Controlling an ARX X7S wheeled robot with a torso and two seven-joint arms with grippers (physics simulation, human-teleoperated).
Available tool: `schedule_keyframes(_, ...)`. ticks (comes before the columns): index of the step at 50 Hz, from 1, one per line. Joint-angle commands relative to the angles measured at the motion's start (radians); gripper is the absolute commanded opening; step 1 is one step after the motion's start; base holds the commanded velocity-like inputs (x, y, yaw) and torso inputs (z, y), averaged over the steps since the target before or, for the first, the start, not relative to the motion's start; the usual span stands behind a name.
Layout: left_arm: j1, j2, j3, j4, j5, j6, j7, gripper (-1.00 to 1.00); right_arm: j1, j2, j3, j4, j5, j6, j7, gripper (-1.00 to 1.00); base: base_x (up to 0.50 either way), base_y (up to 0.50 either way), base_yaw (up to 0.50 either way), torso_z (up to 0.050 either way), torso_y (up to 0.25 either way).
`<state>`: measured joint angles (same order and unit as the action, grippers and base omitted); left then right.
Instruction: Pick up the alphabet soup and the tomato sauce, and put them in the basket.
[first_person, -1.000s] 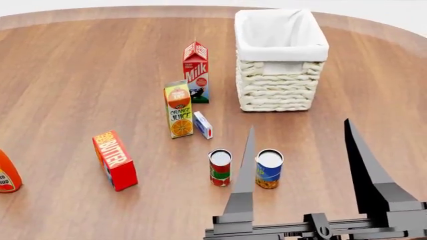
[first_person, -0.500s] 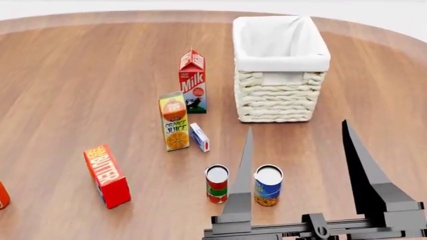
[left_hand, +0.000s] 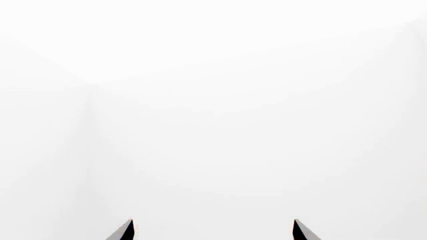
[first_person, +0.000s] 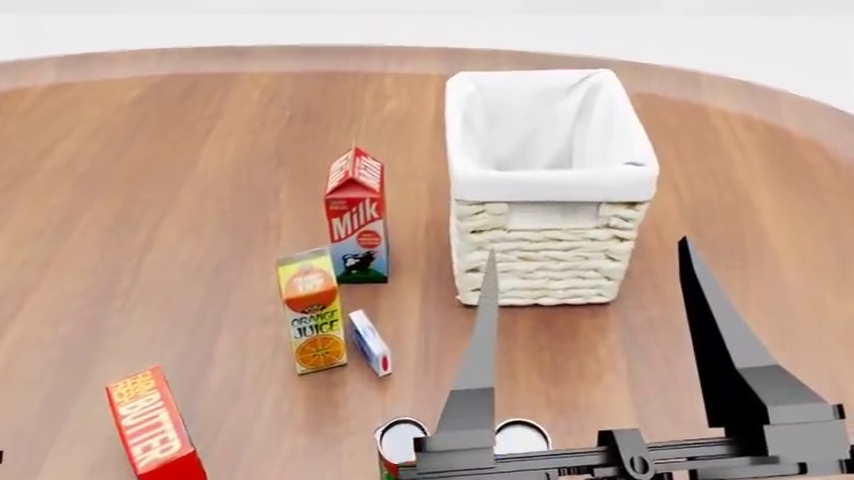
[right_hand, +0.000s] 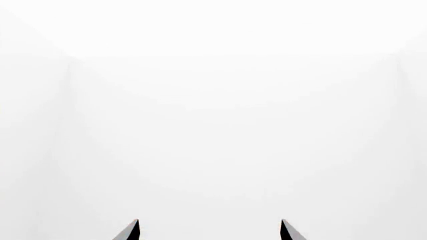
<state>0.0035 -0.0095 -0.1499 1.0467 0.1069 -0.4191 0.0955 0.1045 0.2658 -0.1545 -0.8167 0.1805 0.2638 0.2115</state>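
Alphabet soup (first_person: 522, 435) sits untouched below the right gripper (first_person: 587, 280), jaws wide apart, holding nothing.

cream woven basket (first_person: 547, 262) white-lined, red-white milk carton (first_person: 356, 214), brown wood-grain table (first_person: 160, 200)

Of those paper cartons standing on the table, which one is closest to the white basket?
The milk carton, red and white with a peaked top. It stands nearest the basket; the orange juice carton and the small white box sit farther away.
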Motion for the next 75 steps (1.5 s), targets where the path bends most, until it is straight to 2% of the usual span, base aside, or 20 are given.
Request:
schedule_keyframes(1,0.002,-0.001,0.002,0.0,0.0,0.002,-0.003,1.0,-0.013,0.008,-0.013,0.018,-0.007,-0.038,0.007,1.0,0.42,0.0,0.0,0.0,0.0)
schedule_keyframes(3,0.004,-0.001,0.001,0.0,-0.005,0.004,-0.005,1.0,0.03,0.012,-0.003,-0.03,0.022,0.05,0.018,1.0,0.42,0.0,0.0,0.0,0.0)
schedule_keyframes(4,0.007,-0.002,0.004,0.0,-0.004,0.007,-0.007,1.0,-0.006,0.01,-0.012,0.01,0.002,-0.024,0.011,1.0,0.42,0.0,0.0,0.0,0.0)
schedule_keyframes(5,0.009,-0.003,0.007,0.0,-0.005,0.009,-0.01,1.0,0.02,0.013,-0.006,-0.018,0.019,0.029,0.017,1.0,0.42,0.0,0.0,0.0,0.0)
schedule_keyframes(12,0.007,-0.011,0.01,-0.001,-0.01,0.003,-0.018,1.0,-0.014,0.015,-0.016,0.022,0.002,-0.043,0.015,1.0,0.42,0.0,0.0,0.0,0.0)
schedule_keyframes(13,0.007,-0.011,0.01,-0.001,-0.009,0.003,-0.018,1.0,0.013,0.019,-0.01,-0.011,0.019,0.013,0.022,1.0,0.42,0.0,0.0,0.0,0.0)
schedule_keyframes(24,0.01,-0.013,0.002,0.0,-0.026,0.014,-0.028,1.0,-0.019,0.026,-0.024,0.019,0.003,-0.048,0.024,1.0,0.42,0.0,0.0,0.0,0.001)
schedule_keyframes(25,0.009,-0.011,0.002,0.0,-0.023,0.014,-0.025,1.0,0.021,0.029,-0.017,-0.023,0.024,0.029,0.033,1.0,0.42,0.0,0.0,0.0,0.0)
schedule_keyframes(27,0.01,-0.008,0.004,0.0,-0.015,0.013,-0.019,1.0,-0.018,0.028,-0.026,0.022,0.004,-0.051,0.025,1.0,0.42,0.0,0.0,0.0,0.0)
schedule_keyframes(39,0.001,-0.006,0.006,0.0,-0.012,0.002,-0.013,1.0,-0.008,0.035,-0.032,0.01,0.01,-0.04,0.034,1.0,0.42,0.0,0.0,0.0,0.0)
schedule_keyframes(42,0.001,-0.006,0.007,0.0,-0.011,0.002,-0.012,1.0,0.036,0.04,-0.02,-0.039,0.042,0.048,0.048,1.0,0.42,0.0,0.0,0.0,0.003)
schedule_keyframes(43,0.001,-0.006,0.007,0.0,-0.011,0.002,-0.012,1.0,0.001,0.037,-0.031,-0.001,0.018,-0.023,0.04,1.0,0.42,0.0,0.0,0.0,0.0)
schedule_keyframes(47,0.0,-0.006,0.007,0.0,-0.011,0.0,-0.012,1.0,-0.013,0.039,-0.035,0.018,0.012,-0.053,0.039,1.0,0.42,0.0,0.0,0.0,0.0)
schedule_keyframes(50,-0.008,0.0,0.006,0.0,-0.005,-0.005,-0.004,1.0,0.025,0.043,-0.028,-0.024,0.038,0.026,0.051,1.0,0.42,0.0,0.0,0.0,0.0)
schedule_keyframes(53,-0.001,-0.005,0.011,0.0,-0.006,-0.001,-0.011,1.0,-0.019,0.041,-0.04,0.026,0.012,-0.064,0.041,1.0,0.42,0.0,0.0,0.0,0.0)
schedule_keyframes(57,-0.003,-0.007,0.016,0.0,-0.007,-0.005,-0.014,1.0,0.02,0.049,-0.028,-0.028,0.044,0.023,0.056,1.0,0.42,0.0,0.0,0.0,0.003)
schedule_keyframes(59,-0.002,-0.008,0.016,0.0,-0.01,-0.002,-0.018,1.0,-0.023,0.045,-0.04,0.025,0.016,-0.068,0.046,1.0,0.42,0.0,0.0,0.0,0.0)
schedule_keyframes(63,0.005,-0.009,0.016,0.0,-0.011,0.002,-0.02,1.0,0.003,0.05,-0.04,-0.002,0.029,-0.013,0.055,1.0,0.42,0.0,0.0,0.0,0.003)
schedule_keyframes(65,0.009,-0.014,0.016,-0.003,-0.016,0.005,-0.027,1.0,-0.024,0.05,-0.052,0.029,0.005,-0.063,0.051,1.0,0.21,0.0,0.0,0.0,0.0)
schedule_keyframes(75,0.007,-0.037,0.03,-0.003,-0.03,-0.003,-0.054,1.0,-0.025,0.054,-0.044,0.014,0.053,-0.028,0.055,1.0,0.0,0.0,0.0,0.0,0.0)
